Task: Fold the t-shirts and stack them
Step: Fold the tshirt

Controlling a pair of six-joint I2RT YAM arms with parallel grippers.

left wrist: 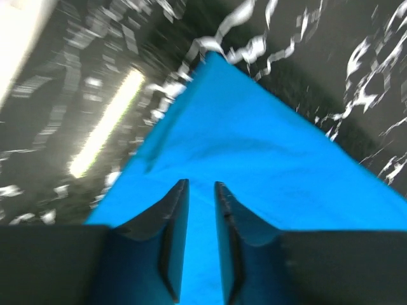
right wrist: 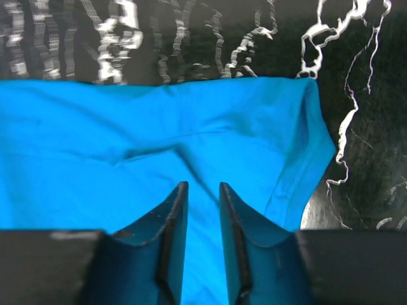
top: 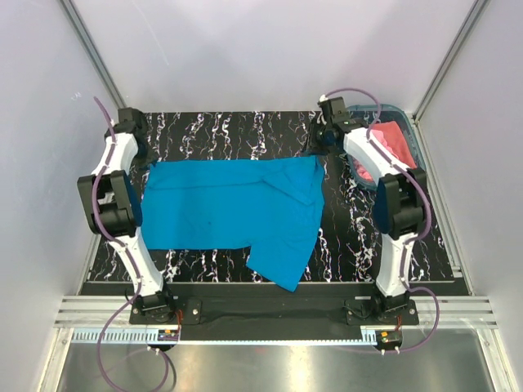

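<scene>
The big blue t-shirt (top: 233, 204) lies spread out flat in the middle of the black worktop (top: 351, 237) with white squiggles. Its long side runs from left to right. One part on the right is folded over, and a loose flap of it reaches toward the near edge. There are a few soft wrinkles in the cloth.

The pink t-shirt (top: 396, 139) is bunched up in the teal basket (top: 418, 143) at the far right corner of the worktop. It is well apart from the blue one, and the right arm hides part of it.

The left claw (left wrist: 201, 184) is over the far left corner of the blue t-shirt. Its two fingers (left wrist: 175, 216) are a little bit apart. Blue cloth shows through the thin gap, and nothing is pinched between them. The corner of the shirt points away from the claw, with the dark worktop on both sides of it.

The right claw (right wrist: 203, 185) is over the far right corner of the same shirt, near the basket. Its fingers (right wrist: 173, 222) are a little bit apart too, and they hold nothing. The far edge of the shirt runs straight across in front of it, and the folded edge curves down on the right.
</scene>
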